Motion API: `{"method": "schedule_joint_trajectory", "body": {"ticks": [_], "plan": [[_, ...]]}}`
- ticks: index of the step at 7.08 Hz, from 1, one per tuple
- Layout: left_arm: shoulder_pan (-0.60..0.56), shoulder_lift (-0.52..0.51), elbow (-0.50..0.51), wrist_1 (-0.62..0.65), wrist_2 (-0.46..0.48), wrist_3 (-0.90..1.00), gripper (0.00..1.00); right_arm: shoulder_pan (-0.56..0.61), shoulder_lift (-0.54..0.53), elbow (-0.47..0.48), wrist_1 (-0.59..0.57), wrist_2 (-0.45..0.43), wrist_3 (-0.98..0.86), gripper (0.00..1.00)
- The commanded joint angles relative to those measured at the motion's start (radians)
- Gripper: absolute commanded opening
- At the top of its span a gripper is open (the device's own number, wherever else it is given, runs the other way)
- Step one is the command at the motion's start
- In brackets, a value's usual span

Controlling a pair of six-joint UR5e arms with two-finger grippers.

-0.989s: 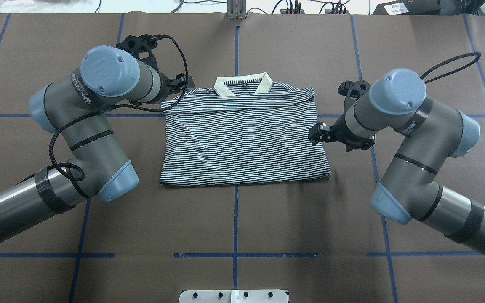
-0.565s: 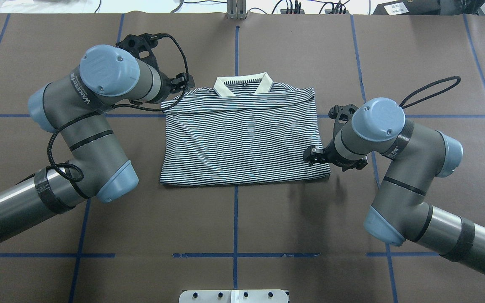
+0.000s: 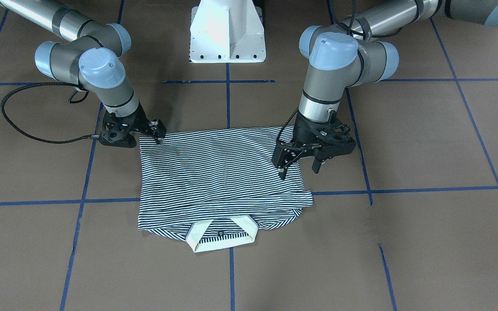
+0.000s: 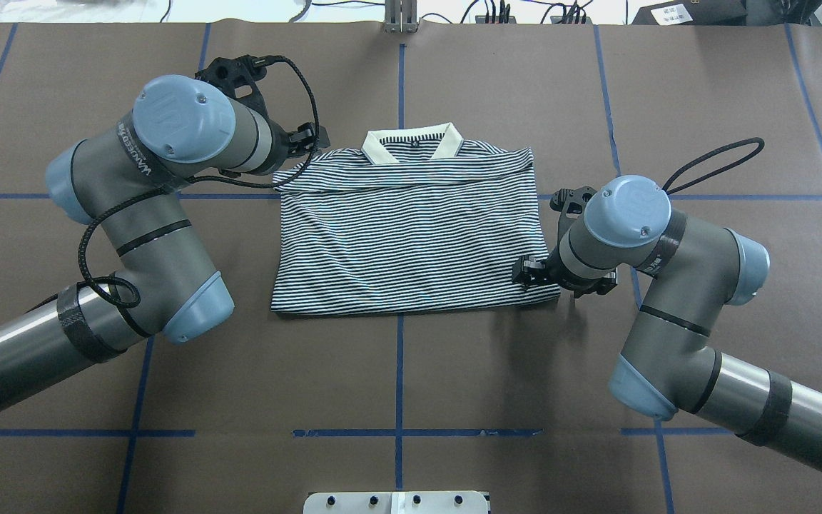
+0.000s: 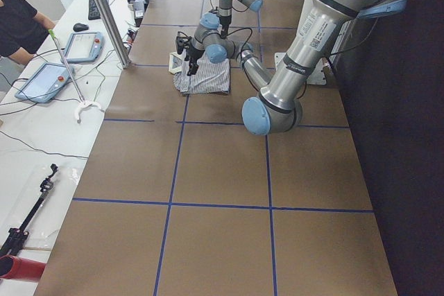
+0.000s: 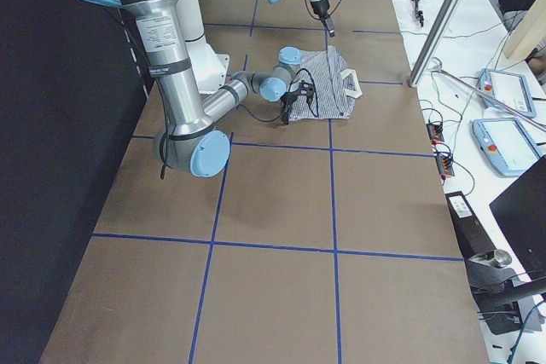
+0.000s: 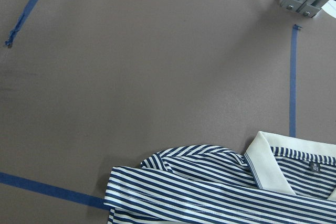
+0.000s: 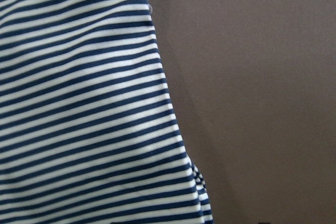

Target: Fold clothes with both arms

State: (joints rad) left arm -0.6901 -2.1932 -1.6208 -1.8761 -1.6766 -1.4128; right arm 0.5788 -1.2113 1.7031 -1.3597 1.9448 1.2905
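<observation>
The striped polo shirt lies folded into a rectangle on the brown table, with its cream collar on the far side. My left gripper hovers over the shirt's far-left shoulder corner. In the front view the left gripper is open and empty, above the cloth. My right gripper is low at the shirt's near-right hem corner. In the front view the right gripper looks open, right at the shirt edge. The right wrist view shows only the striped edge and table.
The white pedestal base stands at the robot's side of the table. Blue tape lines cross the brown cover. A metal post and cables sit at the far edge. Tablets and a person are beyond it.
My right arm has moved toward the robot along the shirt's right edge, from mid-edge down to the near-right hem corner. The left arm and the shirt have hardly moved.
</observation>
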Motion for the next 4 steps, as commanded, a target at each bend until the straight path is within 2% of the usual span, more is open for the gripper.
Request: {"method": "schedule_joint_trajectory", "body": {"ticks": [1, 2, 4], "plan": [[0.001, 0.001, -0.001, 0.0, 0.002, 0.0, 1.0, -0.004, 0.001, -0.006, 0.001, 0.003, -0.008, 0.18], [0.0, 0.001, -0.001, 0.0, 0.002, 0.0, 1.0, -0.004, 0.001, -0.005, 0.001, 0.008, -0.01, 0.0], [0.001, 0.0, -0.001, 0.0, 0.002, 0.0, 1.0, -0.004, 0.001, 0.001, 0.001, 0.006, -0.008, 0.0]]}}
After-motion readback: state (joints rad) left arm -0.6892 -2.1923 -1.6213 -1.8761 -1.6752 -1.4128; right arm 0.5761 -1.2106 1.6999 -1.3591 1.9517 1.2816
